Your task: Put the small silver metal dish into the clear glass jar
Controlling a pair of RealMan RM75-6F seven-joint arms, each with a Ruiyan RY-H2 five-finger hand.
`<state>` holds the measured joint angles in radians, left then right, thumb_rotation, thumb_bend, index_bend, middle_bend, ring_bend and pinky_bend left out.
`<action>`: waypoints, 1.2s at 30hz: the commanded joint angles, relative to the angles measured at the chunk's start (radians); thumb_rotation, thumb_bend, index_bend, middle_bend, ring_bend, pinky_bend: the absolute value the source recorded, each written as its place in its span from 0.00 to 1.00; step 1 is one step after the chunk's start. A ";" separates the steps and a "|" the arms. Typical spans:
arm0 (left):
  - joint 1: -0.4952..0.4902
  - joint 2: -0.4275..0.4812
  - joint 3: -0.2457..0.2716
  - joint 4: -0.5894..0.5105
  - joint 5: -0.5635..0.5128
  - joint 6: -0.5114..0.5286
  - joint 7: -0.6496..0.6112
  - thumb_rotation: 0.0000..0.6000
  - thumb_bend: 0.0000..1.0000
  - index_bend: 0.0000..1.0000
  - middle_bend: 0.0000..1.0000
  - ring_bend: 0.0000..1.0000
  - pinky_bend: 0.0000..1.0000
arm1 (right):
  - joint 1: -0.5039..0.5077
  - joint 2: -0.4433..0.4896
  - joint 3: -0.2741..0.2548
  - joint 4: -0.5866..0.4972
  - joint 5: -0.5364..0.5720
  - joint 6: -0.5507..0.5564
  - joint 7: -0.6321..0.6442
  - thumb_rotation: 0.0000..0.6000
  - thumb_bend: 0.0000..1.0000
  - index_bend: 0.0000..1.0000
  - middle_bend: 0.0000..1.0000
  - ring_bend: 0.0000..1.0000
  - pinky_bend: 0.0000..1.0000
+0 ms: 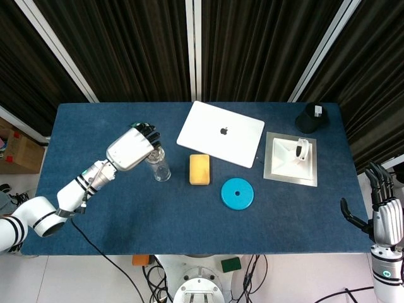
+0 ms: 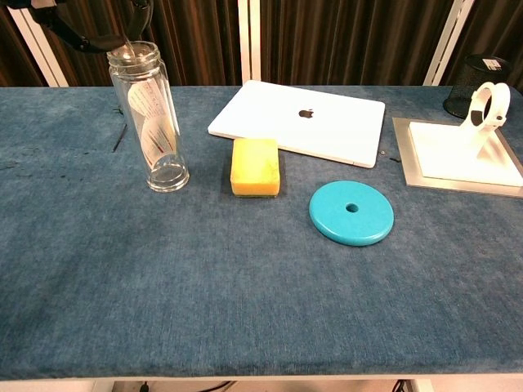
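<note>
The clear glass jar (image 2: 157, 114) stands upright on the left part of the blue table, with a paper label inside. In the head view the jar (image 1: 159, 166) is partly covered by my left hand (image 1: 134, 147), which hovers over its mouth. The small silver metal dish (image 2: 123, 51) sits tilted in the jar's mouth, and the dark fingertips (image 2: 86, 39) of my left hand are opening around its thin stem. My right hand (image 1: 382, 211) hangs off the table's right front corner, fingers apart and holding nothing.
A yellow sponge (image 2: 255, 167) lies right of the jar, with a teal disc (image 2: 351, 212) further right. A white closed laptop (image 2: 299, 121) lies behind them. A white stand on a metal plate (image 2: 458, 155) and a black mesh cup (image 2: 476, 85) occupy the right side.
</note>
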<state>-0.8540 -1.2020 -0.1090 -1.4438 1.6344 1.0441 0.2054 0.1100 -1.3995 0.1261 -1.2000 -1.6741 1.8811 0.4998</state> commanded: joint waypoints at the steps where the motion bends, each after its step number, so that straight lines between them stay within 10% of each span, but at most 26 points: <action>1: 0.001 0.002 0.002 0.002 0.003 0.003 -0.005 1.00 0.39 0.27 0.38 0.28 0.38 | 0.000 0.000 0.001 -0.001 0.000 0.000 0.000 1.00 0.39 0.00 0.00 0.00 0.08; 7: 0.004 0.013 0.009 0.008 0.022 0.020 -0.023 1.00 0.38 0.09 0.37 0.28 0.38 | 0.001 0.001 0.001 -0.004 0.001 -0.002 -0.002 1.00 0.39 0.00 0.00 0.00 0.08; 16: 0.059 0.070 -0.004 -0.030 0.014 0.117 -0.024 1.00 0.37 0.10 0.33 0.28 0.38 | 0.000 0.002 0.002 -0.006 -0.002 0.002 -0.003 1.00 0.39 0.00 0.00 0.00 0.08; 24: 0.306 0.154 0.017 -0.218 -0.156 0.328 -0.028 1.00 0.13 0.15 0.26 0.21 0.32 | -0.004 0.009 -0.005 -0.008 0.002 -0.012 -0.004 1.00 0.38 0.00 0.00 0.00 0.08; 36: 0.705 0.094 0.192 -0.178 -0.155 0.639 -0.144 0.16 0.05 0.09 0.10 0.06 0.15 | -0.020 0.164 -0.092 -0.202 0.112 -0.295 -0.382 1.00 0.33 0.00 0.00 0.00 0.00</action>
<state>-0.2188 -1.0659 0.0402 -1.6770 1.4703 1.6263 0.0923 0.0968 -1.2951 0.0647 -1.3168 -1.6198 1.6873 0.2514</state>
